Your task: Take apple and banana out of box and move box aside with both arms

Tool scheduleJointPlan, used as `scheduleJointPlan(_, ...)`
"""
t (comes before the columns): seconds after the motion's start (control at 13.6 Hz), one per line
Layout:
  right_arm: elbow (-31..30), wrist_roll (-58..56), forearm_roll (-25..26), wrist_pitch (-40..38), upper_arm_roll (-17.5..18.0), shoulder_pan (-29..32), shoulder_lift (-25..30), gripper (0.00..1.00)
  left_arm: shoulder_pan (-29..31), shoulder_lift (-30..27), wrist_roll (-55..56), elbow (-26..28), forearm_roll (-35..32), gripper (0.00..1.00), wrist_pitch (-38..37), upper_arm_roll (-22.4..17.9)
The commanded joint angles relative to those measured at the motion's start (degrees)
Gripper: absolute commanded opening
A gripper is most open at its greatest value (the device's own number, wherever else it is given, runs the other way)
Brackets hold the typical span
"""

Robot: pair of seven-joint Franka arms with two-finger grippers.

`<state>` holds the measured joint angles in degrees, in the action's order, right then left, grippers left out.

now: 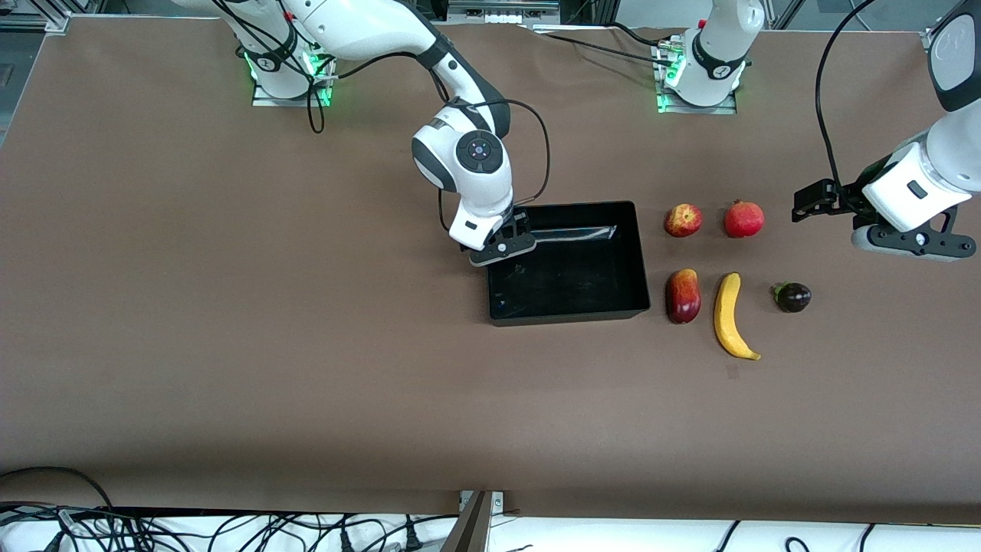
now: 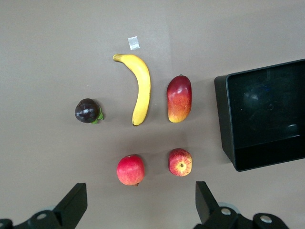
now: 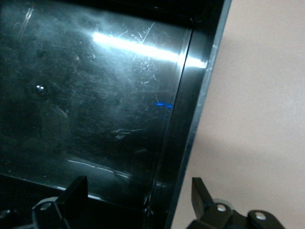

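the right hand point(image 1: 502, 247) is spread wide, its fingers point(image 3: 76, 191) straddling the box point(image 1: 571, 307) wall at the end toward the right arm. the left hand point(image 1: 812, 203), also spread, hangs over bare bench point(image 1: 230, 322). beside the box lie the apple point(image 1: 682, 220) and, nearer the camera, the banana point(image 1: 732, 316).

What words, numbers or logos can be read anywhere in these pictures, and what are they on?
None can be read.
The black box, the banana and the apple carry no lettering.
A small mark on the left arm's housing is too small to read.
The pale tag beside the banana is blank.
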<state>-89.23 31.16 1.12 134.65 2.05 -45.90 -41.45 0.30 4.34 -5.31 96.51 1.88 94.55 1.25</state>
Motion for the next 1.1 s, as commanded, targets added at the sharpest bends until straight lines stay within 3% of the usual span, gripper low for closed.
scheduleJointPlan(0.0,0.20,0.84,1.60,-0.79,-0.56,-0.33,-0.21,0.18,-0.30,1.37,-0.49,-2.46,0.85,1.00,-0.07,0.06)
scheduleJointPlan(0.07,0.28,0.75,1.43,-1.92,-0.56,0.02,0.05,0.00,-0.30,1.64,-0.49,-2.64,0.84,1.00,-0.07,0.15)
scheduleJointPlan(0.44,0.37,1.10,0.46,-5.17,-0.73,2.03,2.07,0.00,0.31,2.17,-0.66,-2.90,0.84,1.00,-0.24,-0.03)
scheduleJointPlan(0.59,0.28,-0.73,0.38,-12.09,-2.48,4.32,6.80,0.00,0.49,2.25,-0.49,-2.82,0.84,1.00,-0.42,-0.11)
scheduleJointPlan(0.88,-0.67,-19.57,-2.95,-22.83,-3.72,17.82,15.59,0.00,0.31,0.77,0.30,-3.00,-0.39,1.00,-0.59,0.94)
scheduleJointPlan(1.03,-4.70,-27.09,-3.05,-22.41,-5.73,23.82,18.94,0.00,-0.21,0.76,1.18,-2.99,-0.47,1.00,-0.07,2.08)
